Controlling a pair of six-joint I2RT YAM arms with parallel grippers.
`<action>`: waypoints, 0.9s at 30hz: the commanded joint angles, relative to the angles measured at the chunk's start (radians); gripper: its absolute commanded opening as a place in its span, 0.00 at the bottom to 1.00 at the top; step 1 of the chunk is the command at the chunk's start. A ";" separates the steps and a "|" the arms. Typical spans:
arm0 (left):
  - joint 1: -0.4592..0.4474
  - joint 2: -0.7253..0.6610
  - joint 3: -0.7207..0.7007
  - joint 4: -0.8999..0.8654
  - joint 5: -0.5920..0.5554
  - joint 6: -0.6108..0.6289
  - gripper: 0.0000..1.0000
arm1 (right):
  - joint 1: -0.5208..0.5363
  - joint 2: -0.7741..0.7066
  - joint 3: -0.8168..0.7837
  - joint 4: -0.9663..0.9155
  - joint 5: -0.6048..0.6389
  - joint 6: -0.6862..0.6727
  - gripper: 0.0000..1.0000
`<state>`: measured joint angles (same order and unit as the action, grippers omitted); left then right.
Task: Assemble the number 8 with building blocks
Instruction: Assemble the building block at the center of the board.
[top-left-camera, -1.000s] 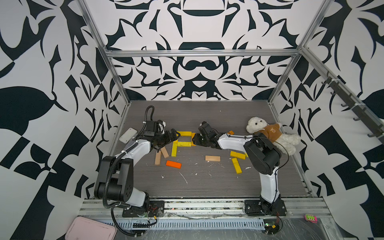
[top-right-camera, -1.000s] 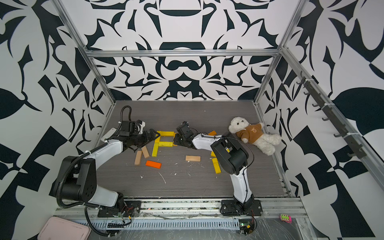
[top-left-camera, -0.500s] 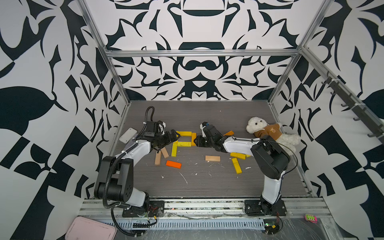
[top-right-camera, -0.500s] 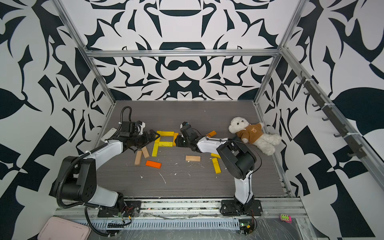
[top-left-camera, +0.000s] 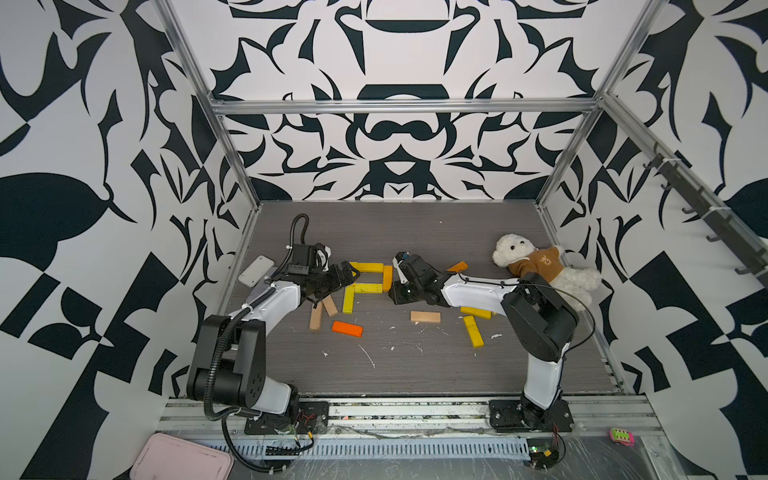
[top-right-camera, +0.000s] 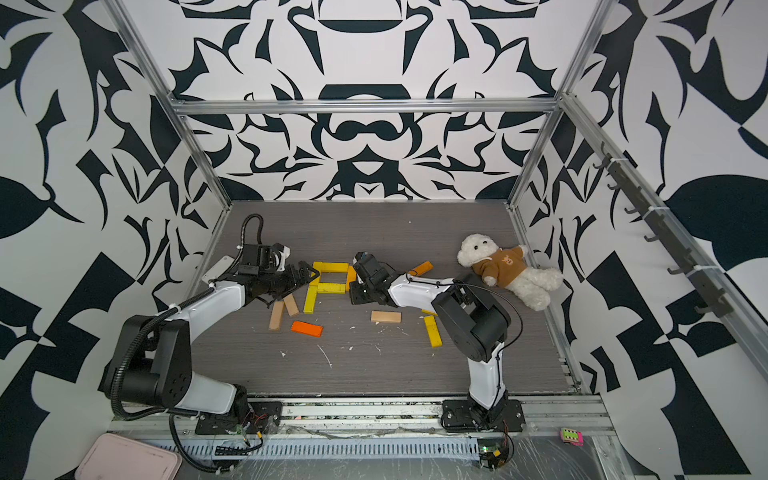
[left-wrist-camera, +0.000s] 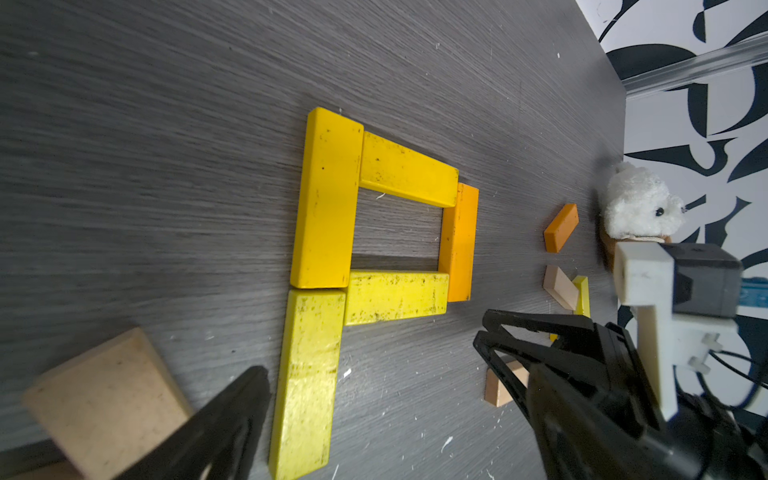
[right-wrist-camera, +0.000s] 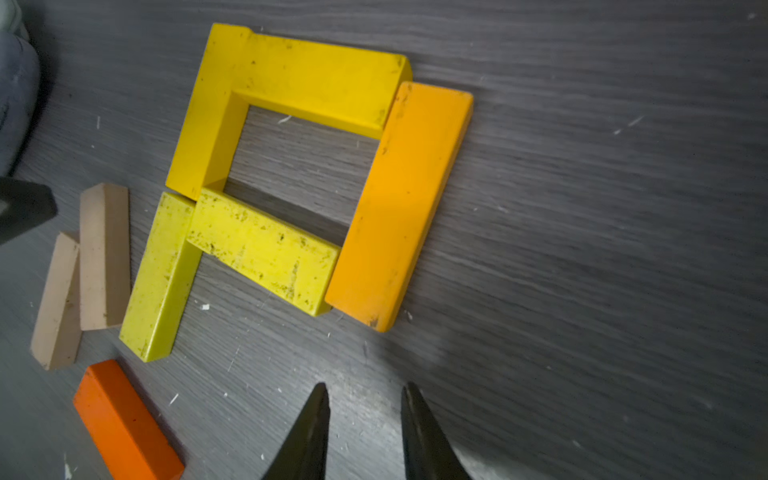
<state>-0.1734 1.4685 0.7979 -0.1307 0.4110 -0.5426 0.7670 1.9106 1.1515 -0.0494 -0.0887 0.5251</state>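
- In the middle of the floor in both top views, the building blocks (top-left-camera: 368, 287) lie flat. Yellow ones and one orange-yellow block (top-left-camera: 387, 277) form a closed square, and a yellow leg (top-left-camera: 348, 298) runs from its left corner toward the lower edge of the frame.
- At the square's left side, the left claw (top-left-camera: 347, 275) stands wide and empty. The right claw (top-left-camera: 392, 292) sits just right of the square.
- In a top view, a loose tan block (top-right-camera: 386, 317) and an orange block (top-right-camera: 306, 328) lie below the square, with a teddy bear (top-right-camera: 505, 270) at the right.
- In the left wrist view, the left claw (left-wrist-camera: 397, 374) is spread wide with nothing in it, and the yellow leg shows between its fingers.
- In the right wrist view, the right claw (right-wrist-camera: 365, 390) is narrowed to a small gap with nothing between its tips. It is near the orange-yellow block but apart from it.
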 joint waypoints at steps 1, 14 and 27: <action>-0.002 -0.014 -0.019 -0.015 -0.001 0.011 0.99 | 0.017 0.017 0.055 -0.049 0.049 -0.031 0.33; -0.003 -0.010 -0.017 -0.017 -0.001 0.016 0.99 | 0.023 0.077 0.126 -0.092 0.108 -0.029 0.31; -0.003 -0.007 -0.021 -0.017 -0.003 0.016 0.99 | 0.021 0.107 0.167 -0.097 0.106 -0.035 0.25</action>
<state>-0.1734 1.4685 0.7979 -0.1387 0.4084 -0.5346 0.7879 2.0171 1.2819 -0.1345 -0.0017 0.4973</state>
